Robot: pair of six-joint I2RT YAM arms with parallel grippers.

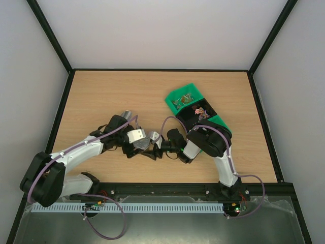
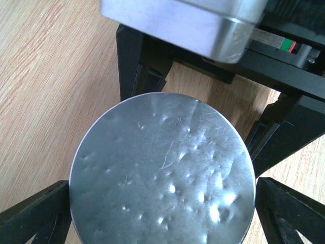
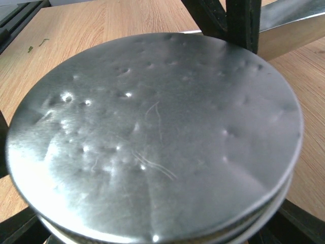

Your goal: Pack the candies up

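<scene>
A round silver lid (image 2: pixel 162 178) dotted with small dents sits on a jar whose rim (image 3: pixel 264 213) shows just beneath it. My right gripper (image 3: pixel 157 231) is shut on this jar, and its fingers (image 2: pixel 133 71) press the jar's sides. My left gripper (image 2: pixel 162 213) stands open, one finger (image 2: pixel 30 216) on each side of the jar. The two grippers meet at the table's middle, left gripper (image 1: pixel 144 145) facing right gripper (image 1: pixel 162 146). The candies (image 1: pixel 184 100), tiny and mixed in colour, lie in a green bin (image 1: pixel 190 87). More candies (image 1: pixel 200 110) lie in the bin beside it.
The second green bin (image 1: pixel 222 124) is partly covered by my right arm (image 1: pixel 205 142). A silver metal thing (image 1: pixel 125 114) pokes out behind my left arm. Black frame rails border the wooden table (image 1: pixel 101 96) on all sides.
</scene>
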